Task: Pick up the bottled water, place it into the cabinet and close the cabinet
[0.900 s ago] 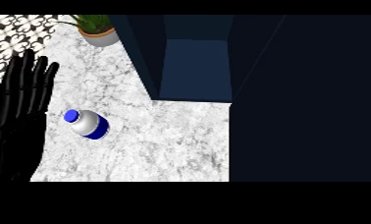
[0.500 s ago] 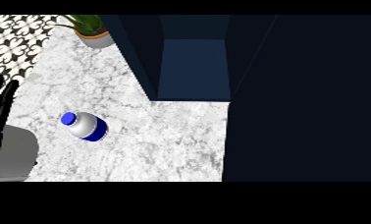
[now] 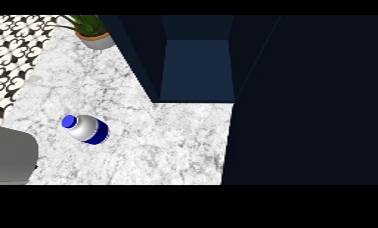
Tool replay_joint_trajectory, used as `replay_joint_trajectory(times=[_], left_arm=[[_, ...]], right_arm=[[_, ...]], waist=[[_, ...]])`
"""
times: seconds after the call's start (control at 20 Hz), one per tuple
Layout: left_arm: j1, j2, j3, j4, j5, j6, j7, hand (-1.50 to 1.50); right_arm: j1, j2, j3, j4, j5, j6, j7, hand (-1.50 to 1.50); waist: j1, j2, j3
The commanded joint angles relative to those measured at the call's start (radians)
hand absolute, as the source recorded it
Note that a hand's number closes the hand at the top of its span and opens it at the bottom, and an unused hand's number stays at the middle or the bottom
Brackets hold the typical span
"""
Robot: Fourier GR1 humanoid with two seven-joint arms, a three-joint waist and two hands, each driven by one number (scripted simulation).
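A: Where is the bottled water (image 3: pixel 86 129)?

B: It stands on the marble counter (image 3: pixel 148 137), out in front of the open cabinet (image 3: pixel 196 67) and off to its left. It has a blue cap and a blue band. Nothing touches it.

A: Is the cabinet open?

B: Yes. You can look right into it. Its inside is dark blue, and the bottle is not in it.

A: What else is near the cabinet?

B: A potted plant (image 3: pixel 92 31) sits just left of the cabinet, up at the far end of the counter. A tiled floor (image 3: pixel 18 47) with black and white shapes is further left still.

A: Can you see a hand?

B: No hand shows. Only a grey forearm (image 3: pixel 15 157) pokes in at the lower left, far from the cabinet and a bit left of the bottle. It does not touch the bottle. I cannot tell whether any fingers are wide or curled, because both hands are out of sight.
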Motion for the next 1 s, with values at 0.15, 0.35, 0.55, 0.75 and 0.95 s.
replay_joint_trajectory(times=[0.15, 0.35, 0.55, 0.75, 0.95], left_arm=[[0.049, 0.048, 0.123, -0.022, 0.138, -0.036, 0.106, -1.50], [0.080, -0.008, 0.106, -0.071, 0.102, -0.034, 0.142, -1.50], [0.061, -0.019, 0.106, 0.022, 0.008, -0.099, 0.096, -1.50], [0.010, -0.027, 0.059, 0.065, -0.104, -0.110, 0.082, -1.50], [-0.028, -0.059, 0.033, 0.130, -0.170, -0.110, 0.051, -1.50]], right_arm=[[0.026, 0.022, 0.138, -0.137, 0.091, -0.030, 0.118, -1.50], [-0.024, -0.001, 0.039, -0.140, 0.023, -0.027, 0.167, -1.50], [-0.039, 0.024, 0.124, -0.140, 0.094, -0.071, 0.187, -1.50], [-0.033, 0.026, 0.196, -0.124, 0.143, -0.093, 0.163, -1.50], [-0.055, 0.023, 0.207, -0.153, 0.164, -0.128, 0.225, -1.50]], waist=[[-0.002, 0.000, 0.000], [-0.002, 0.002, 0.000], [-0.005, 0.002, 0.000], [-0.010, 0.002, 0.000], [-0.012, 0.003, 0.000]])
